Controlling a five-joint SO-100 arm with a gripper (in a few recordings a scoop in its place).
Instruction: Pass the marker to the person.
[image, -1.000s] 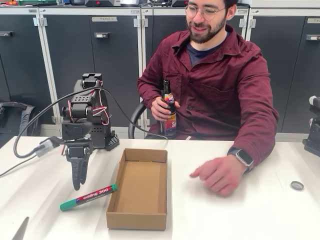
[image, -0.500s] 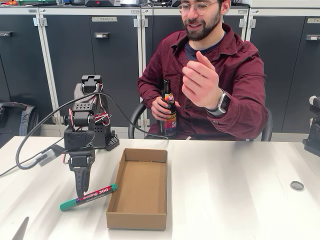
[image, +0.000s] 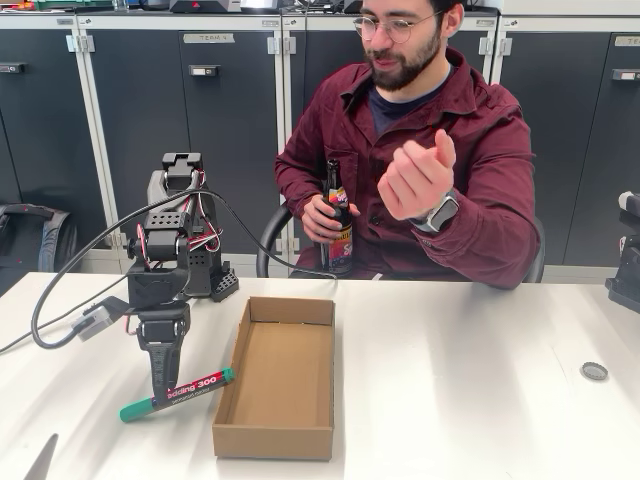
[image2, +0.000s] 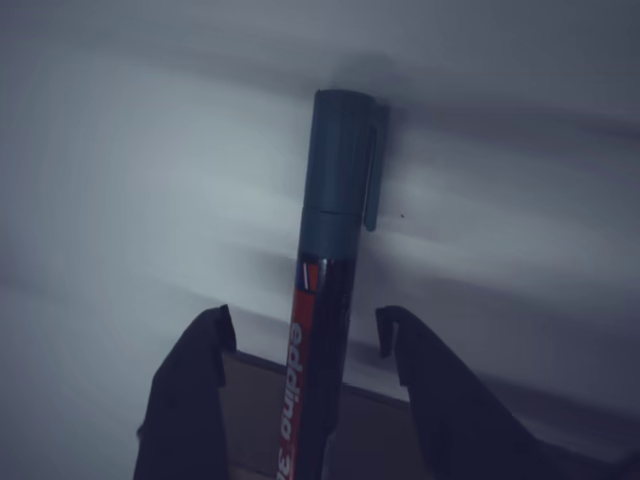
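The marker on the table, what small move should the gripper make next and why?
Probably close the fingers on it. In the wrist view the marker lies between the two open fingers, with a gap on each side. In the fixed view the gripper is down at the marker, which lies flat on the table.

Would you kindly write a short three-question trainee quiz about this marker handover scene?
1. True or false: the claw has lifted the marker off the table.
2. What does the person hold by the table's far edge: (a) bottle, (b) cup, (c) phone?
3. In the wrist view, the marker lies ____ the claw's open fingers.

Key: 1 false; 2 a; 3 between.
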